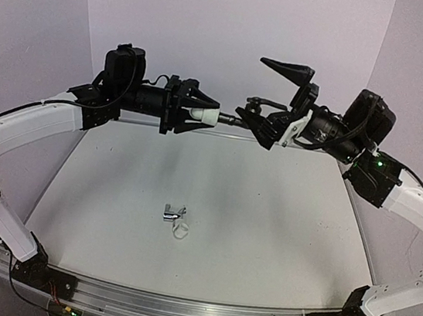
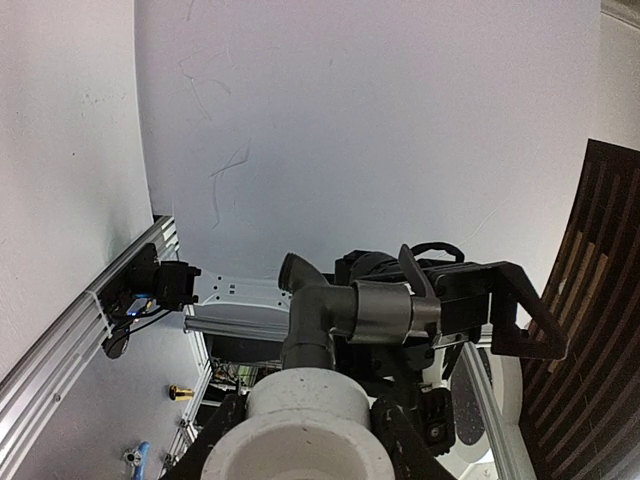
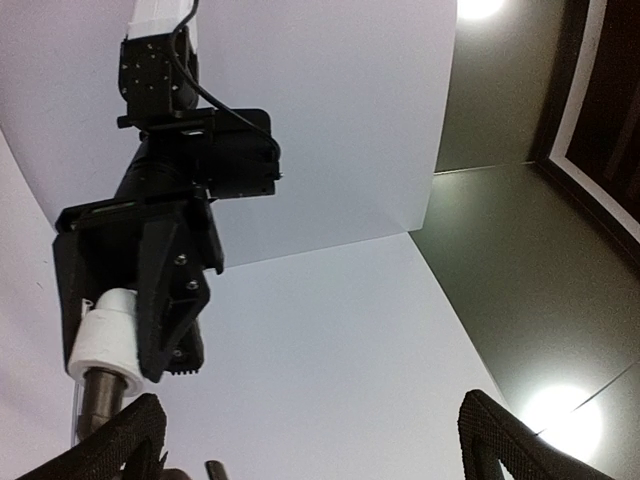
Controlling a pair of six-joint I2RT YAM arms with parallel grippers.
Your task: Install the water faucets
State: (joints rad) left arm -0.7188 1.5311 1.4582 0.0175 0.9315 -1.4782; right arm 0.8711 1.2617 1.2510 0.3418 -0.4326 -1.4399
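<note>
Right under your left wrist lens sits the white plastic elbow fitting (image 2: 305, 440), its round collar filling the bottom of that view. Your left gripper (image 1: 211, 114) is clamped on it, one finger on each side, holding it up in the air at the back of the workspace with its open end pointing toward the right arm.

Out of that collar comes the matte black metal faucet (image 2: 345, 312). Its stem is seated in the fitting, its body runs on in line with it, and its short spout angles off to one side. From above, the faucet bridges the gap between your two grippers, well clear of the table.

Your right gripper (image 1: 261, 98) faces the left one and its fingers stand wide apart, one raised above the faucet and one below its far end. The right wrist view shows the same: the two fingers are spread to the bottom corners of the picture, with the stem and white collar above the left-hand one. You cannot tell from these pictures whether the lower finger touches the faucet.

Down on the grey table (image 1: 265, 227), near the middle and toward the arm bases, lies the shiny chrome faucet (image 1: 174, 214) on its side. A small white ring (image 1: 180, 233) lies just beside it on the near side.
</note>
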